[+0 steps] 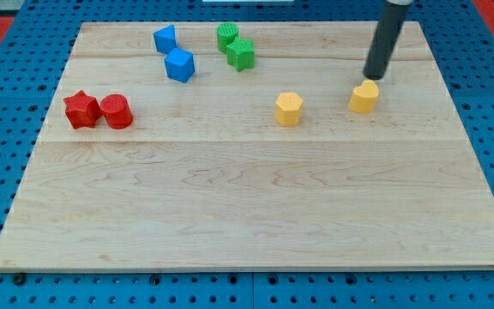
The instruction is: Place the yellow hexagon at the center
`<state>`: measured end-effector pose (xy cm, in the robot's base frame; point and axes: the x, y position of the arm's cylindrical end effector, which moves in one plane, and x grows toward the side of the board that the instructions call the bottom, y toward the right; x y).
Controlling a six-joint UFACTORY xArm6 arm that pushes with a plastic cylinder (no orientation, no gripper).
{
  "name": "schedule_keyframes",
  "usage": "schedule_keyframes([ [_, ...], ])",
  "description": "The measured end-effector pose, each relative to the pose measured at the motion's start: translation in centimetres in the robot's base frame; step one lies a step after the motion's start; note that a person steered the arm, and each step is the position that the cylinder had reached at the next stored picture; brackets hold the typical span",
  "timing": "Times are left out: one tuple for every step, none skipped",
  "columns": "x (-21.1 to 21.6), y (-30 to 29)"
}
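My tip point(373, 77) touches the yellow heart's point(364, 97) top edge; the yellow hexagon point(288, 109) lies toward the view's left. No pincer shows. Bare worktop point(256, 215) spreads below.

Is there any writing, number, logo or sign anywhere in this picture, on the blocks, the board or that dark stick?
None: no text, number, logo or sign can be read.
The wooden board shows only grain.
The yellow hexagon, the other yellow block and the red, blue and green blocks are plain coloured.
The rod ending in my tip, just above the other yellow block, is plain dark.
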<state>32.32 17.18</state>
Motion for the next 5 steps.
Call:
schedule_keyframes([
  [3.9,0.6],
  [6.8,1.2],
  [2.0,1.1],
  [1.6,-6.2],
  [3.8,-12.0],
])
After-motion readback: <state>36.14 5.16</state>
